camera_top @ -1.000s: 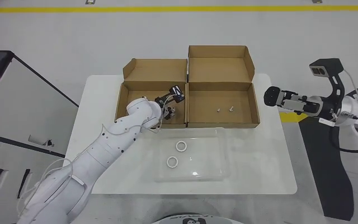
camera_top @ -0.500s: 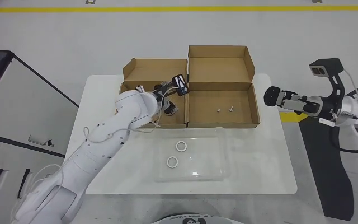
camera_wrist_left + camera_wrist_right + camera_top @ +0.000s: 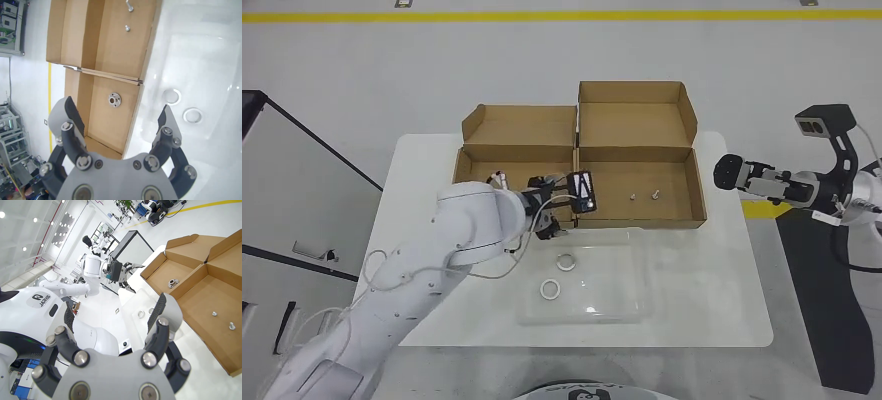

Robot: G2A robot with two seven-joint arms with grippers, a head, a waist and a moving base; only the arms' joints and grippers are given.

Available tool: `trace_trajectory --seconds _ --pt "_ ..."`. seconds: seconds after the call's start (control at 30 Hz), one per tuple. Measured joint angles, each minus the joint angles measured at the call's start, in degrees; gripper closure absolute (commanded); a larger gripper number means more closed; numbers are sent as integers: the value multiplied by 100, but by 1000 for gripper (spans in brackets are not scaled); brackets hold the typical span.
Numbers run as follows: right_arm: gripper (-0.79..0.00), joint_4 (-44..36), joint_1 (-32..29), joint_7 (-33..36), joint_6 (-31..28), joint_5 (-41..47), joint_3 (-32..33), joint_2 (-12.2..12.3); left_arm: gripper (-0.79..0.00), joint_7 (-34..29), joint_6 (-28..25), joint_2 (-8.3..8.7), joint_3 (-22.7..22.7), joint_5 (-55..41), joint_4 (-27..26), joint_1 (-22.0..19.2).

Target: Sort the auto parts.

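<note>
At 10 o'clock on the desk (image 3: 407, 200): left cardboard box (image 3: 474, 175), with a metal flange (image 3: 114, 100) lying flat on its floor. Over that box's wall nearest the tray: left end effector (image 3: 117, 103), spread open, gripping nothing. At 6 o'clock: clear tray (image 3: 612, 280) holding far ring (image 3: 566, 261) and near ring (image 3: 550, 290), apart. At 1 o'clock: right cardboard box (image 3: 682, 205) with left bolt (image 3: 630, 195) and right bolt (image 3: 653, 193) near each other. At 3 o'clock, beyond the desk's edge: right end effector (image 3: 115, 302), open and empty.
</note>
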Motion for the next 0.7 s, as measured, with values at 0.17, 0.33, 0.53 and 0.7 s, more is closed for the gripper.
trace_trajectory --seconds 0.17,0.33,0.53,0.7 --pt "-785 0 0 0 0 0 0 0 -785 -201 206 206 430 73 -207 -24" --pt "-785 0 0 0 0 0 0 0 -785 -524 528 438 891 -124 -394 -211" --pt "-785 0 0 0 0 0 0 0 -785 -872 877 739 1447 -775 -625 -619" --pt "-785 0 0 0 0 0 0 0 -785 -1079 1085 941 1870 -1146 -692 -972"
